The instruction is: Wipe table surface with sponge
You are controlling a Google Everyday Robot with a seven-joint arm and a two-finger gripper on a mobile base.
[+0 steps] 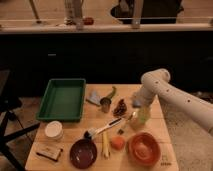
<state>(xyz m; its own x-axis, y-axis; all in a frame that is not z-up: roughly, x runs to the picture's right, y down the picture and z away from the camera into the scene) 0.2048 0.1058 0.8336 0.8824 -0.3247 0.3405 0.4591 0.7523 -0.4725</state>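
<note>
Our gripper (140, 106) hangs at the 2 o'clock side of the table surface (74, 131), open or shut we cannot tell, with the sponge (135, 103) just beside it at 9 o'clock.

room dim overall, warm in tone. the strongest light lies in a pale, washed-out band along the top (105, 12), beyond the dark counter front (100, 55), which reads near black. the table surface (75, 131) is lit from above and is the brightest area in the lower half. the white arm (165, 92) catches that light: bright upper side, shaded underside. the gripper (137, 107) hangs over the right-middle of the table, beside the light green cup (143, 116), in the arm's own shade. short soft shadows lie beside the green tray (62, 100) and the dark bowl (83, 152). the floor at left falls into darkness.
</note>
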